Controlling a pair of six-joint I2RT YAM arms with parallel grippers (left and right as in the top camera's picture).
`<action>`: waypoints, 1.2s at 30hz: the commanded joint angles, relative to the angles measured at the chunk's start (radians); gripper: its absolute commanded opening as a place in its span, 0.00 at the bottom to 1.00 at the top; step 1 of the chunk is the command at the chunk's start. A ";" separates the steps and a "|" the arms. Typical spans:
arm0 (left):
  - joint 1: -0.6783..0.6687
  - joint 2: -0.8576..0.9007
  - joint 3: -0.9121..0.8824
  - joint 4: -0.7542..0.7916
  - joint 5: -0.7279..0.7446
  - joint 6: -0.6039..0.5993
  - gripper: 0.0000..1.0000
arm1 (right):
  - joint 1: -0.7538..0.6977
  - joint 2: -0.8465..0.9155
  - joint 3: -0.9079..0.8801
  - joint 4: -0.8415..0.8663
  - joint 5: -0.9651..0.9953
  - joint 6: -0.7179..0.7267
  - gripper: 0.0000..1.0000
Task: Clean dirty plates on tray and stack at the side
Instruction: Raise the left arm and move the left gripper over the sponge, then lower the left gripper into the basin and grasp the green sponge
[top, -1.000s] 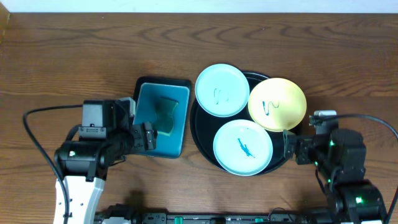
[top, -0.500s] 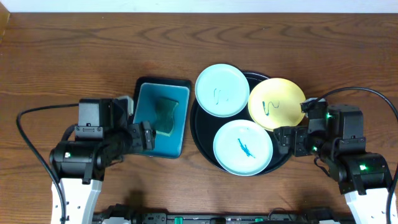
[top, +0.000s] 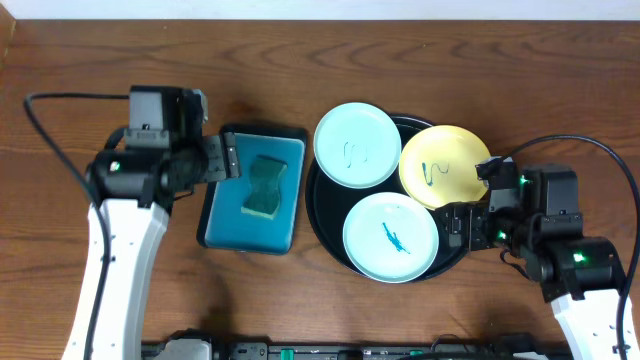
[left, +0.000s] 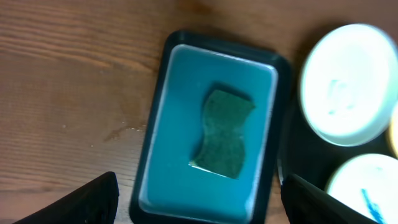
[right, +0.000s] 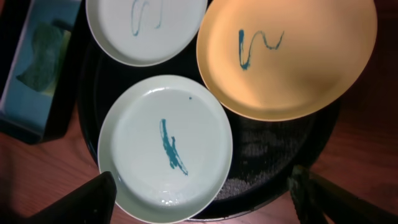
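Observation:
Three plates lie on the round black tray (top: 455, 262): a mint plate (top: 357, 144) at the back left, a yellow plate (top: 446, 166) at the back right and a mint plate (top: 391, 237) in front. Each face carries a teal scribble. In the right wrist view they show as the back mint plate (right: 146, 28), the yellow plate (right: 289, 56) and the front mint plate (right: 165, 149) on the tray (right: 273, 155). My right gripper (top: 452, 228) is open at the tray's right rim, its fingers (right: 202, 199) wide over the front plate. My left gripper (top: 226, 160) is open and empty by the teal tray's left edge.
A green sponge (top: 264, 187) lies in the rectangular teal tray (top: 225, 220) left of the black tray; both show in the left wrist view, sponge (left: 225, 132) and tray (left: 165, 93). Bare wooden table lies around them.
My left arm has swung back and up, from the teal tray's front left to its upper left edge. My right gripper has crept slightly left toward the black tray.

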 joint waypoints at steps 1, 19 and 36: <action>-0.006 0.085 0.018 -0.001 -0.045 0.021 0.84 | 0.006 0.019 0.021 -0.012 0.011 0.005 0.86; -0.127 0.451 0.017 0.036 -0.022 0.016 0.67 | 0.006 0.119 0.021 -0.026 0.013 0.005 0.74; -0.165 0.507 -0.033 0.115 -0.007 0.017 0.63 | 0.006 0.119 0.021 -0.026 0.013 0.005 0.72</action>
